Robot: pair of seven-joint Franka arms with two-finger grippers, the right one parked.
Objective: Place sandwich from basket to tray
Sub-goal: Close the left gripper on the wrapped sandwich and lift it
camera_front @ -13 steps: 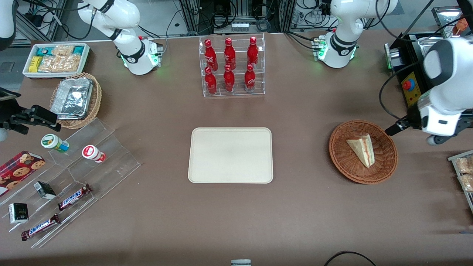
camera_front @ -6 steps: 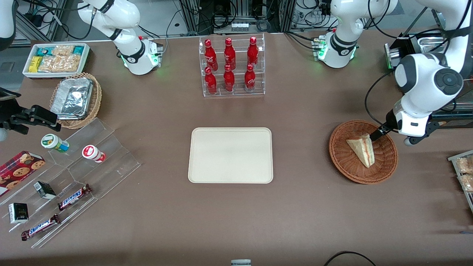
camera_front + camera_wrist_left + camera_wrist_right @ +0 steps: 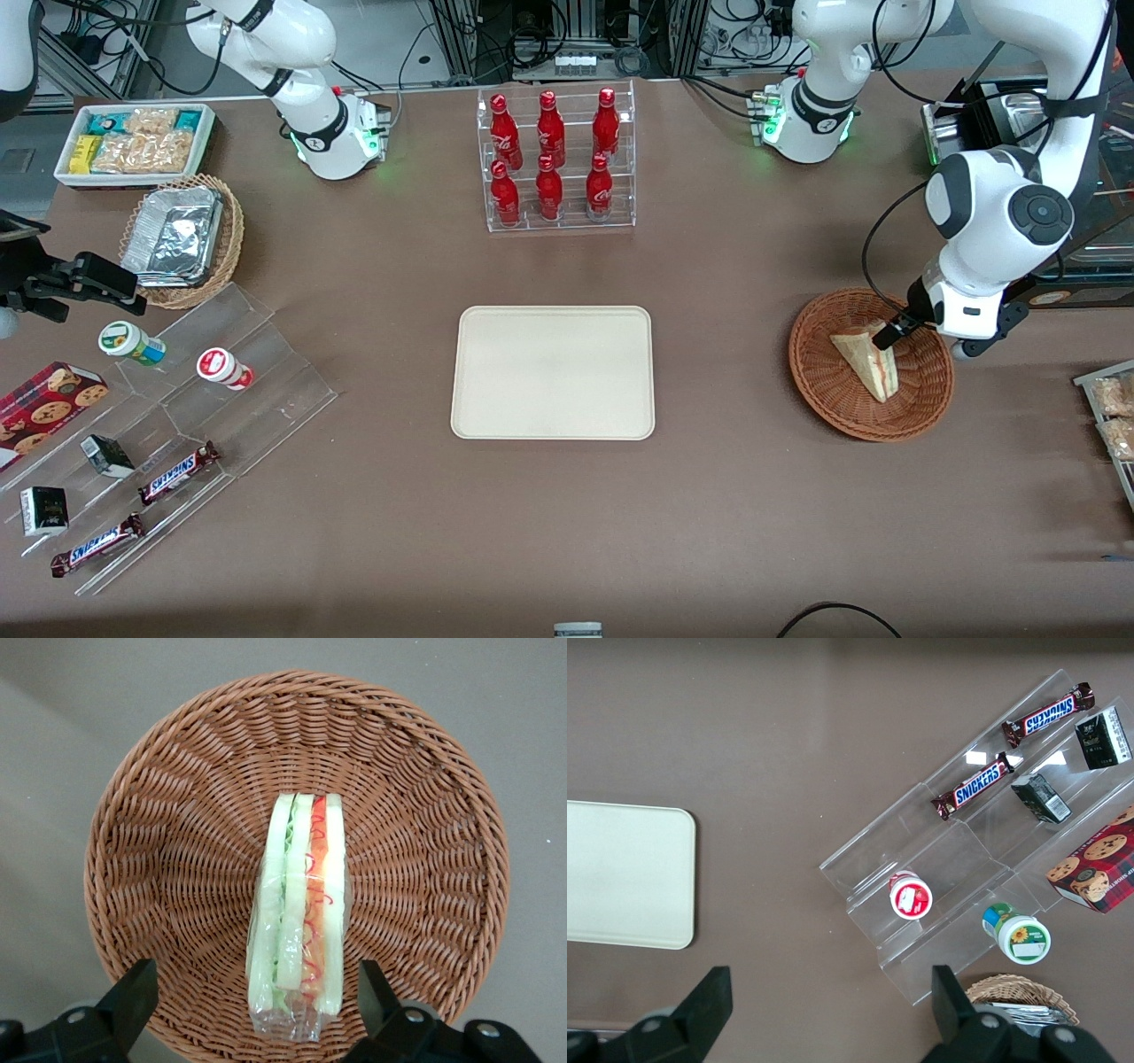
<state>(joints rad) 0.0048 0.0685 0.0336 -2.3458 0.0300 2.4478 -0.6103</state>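
The sandwich [image 3: 866, 359], a wrapped wedge of pale bread with red-orange and green filling, lies in the round reddish-brown wicker basket [image 3: 824, 390] toward the working arm's end of the table. It also shows in the left wrist view [image 3: 299, 921], lying in the basket [image 3: 159, 859]. My left gripper [image 3: 889, 337] is open and hangs over the basket, its fingertips [image 3: 133, 988] astride the sandwich's wide end without touching it. The cream tray [image 3: 553, 372] lies flat and bare at the table's middle.
A clear rack of red bottles [image 3: 554, 159] stands farther from the front camera than the tray. A tan wicker basket with foil containers [image 3: 182, 237], a white bin of snacks [image 3: 133, 142] and a clear stepped stand with snack bars [image 3: 177, 470] lie toward the parked arm's end.
My left gripper has moved from beside the basket's rim to above the sandwich's wide end and has come lower. The sandwich and basket have not moved.
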